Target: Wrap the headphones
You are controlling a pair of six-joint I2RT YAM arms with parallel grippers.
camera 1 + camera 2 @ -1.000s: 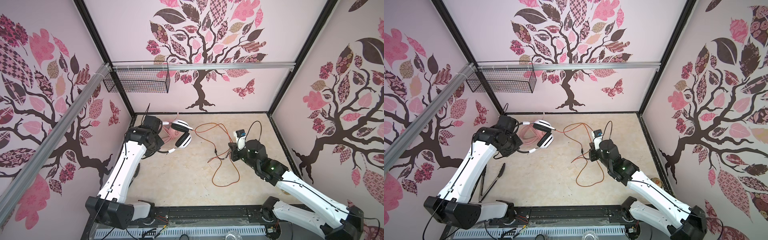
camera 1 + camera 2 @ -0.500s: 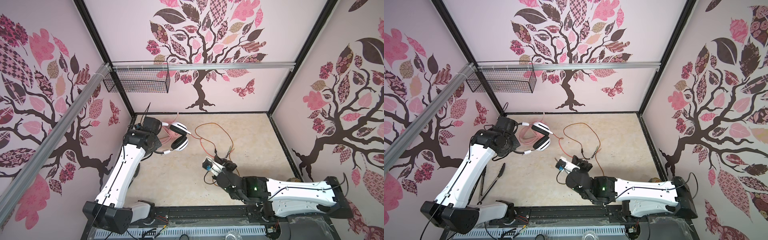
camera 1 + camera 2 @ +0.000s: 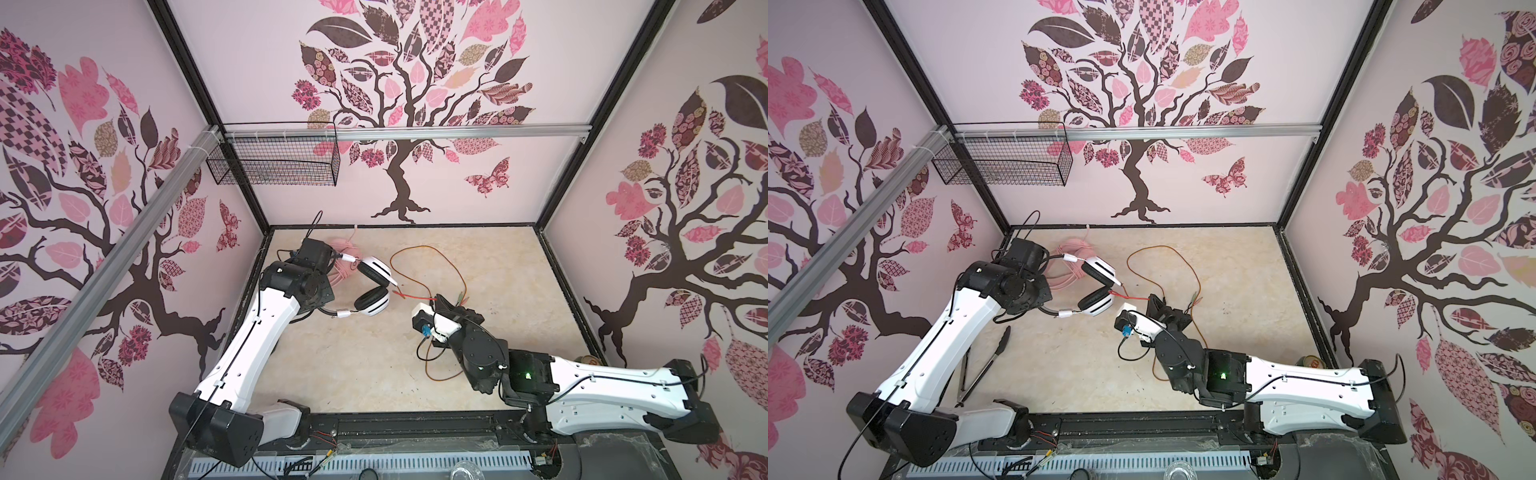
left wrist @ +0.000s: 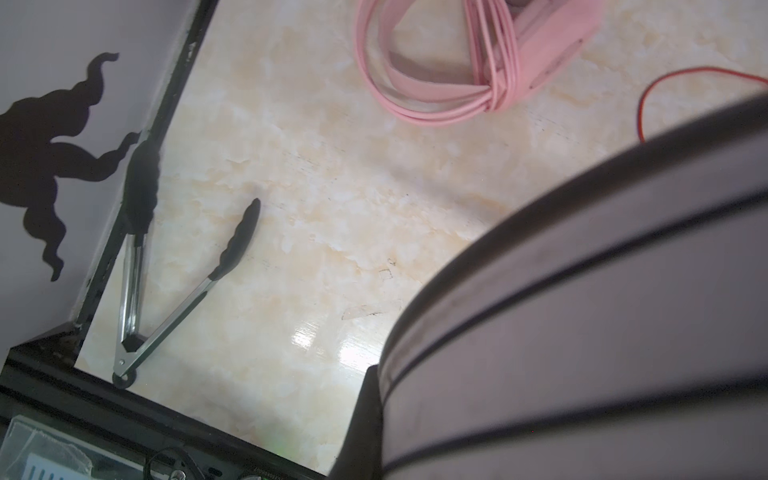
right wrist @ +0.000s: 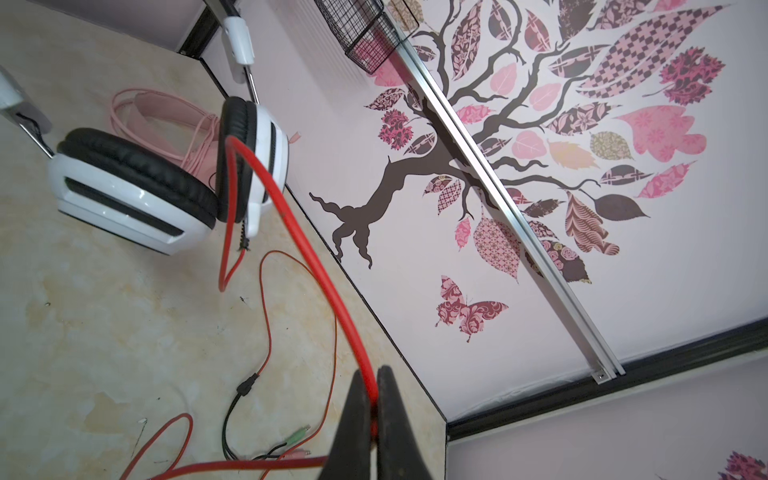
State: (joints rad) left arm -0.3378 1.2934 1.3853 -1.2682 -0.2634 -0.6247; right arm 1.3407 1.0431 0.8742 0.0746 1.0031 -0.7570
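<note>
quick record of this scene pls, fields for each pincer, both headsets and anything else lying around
left pincer: shut on white headset band
right pincer: shut on red cable
red cable: mostly loose on the table, not wrapped
pink headset: on the table, own cable looped around it
tongs: open, lying at the table's left edge

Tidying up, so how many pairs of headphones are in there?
2. The white headphones are held by their band left of centre; the pink headphones lie just behind them, near the back-left corner. None looks hidden.
</note>
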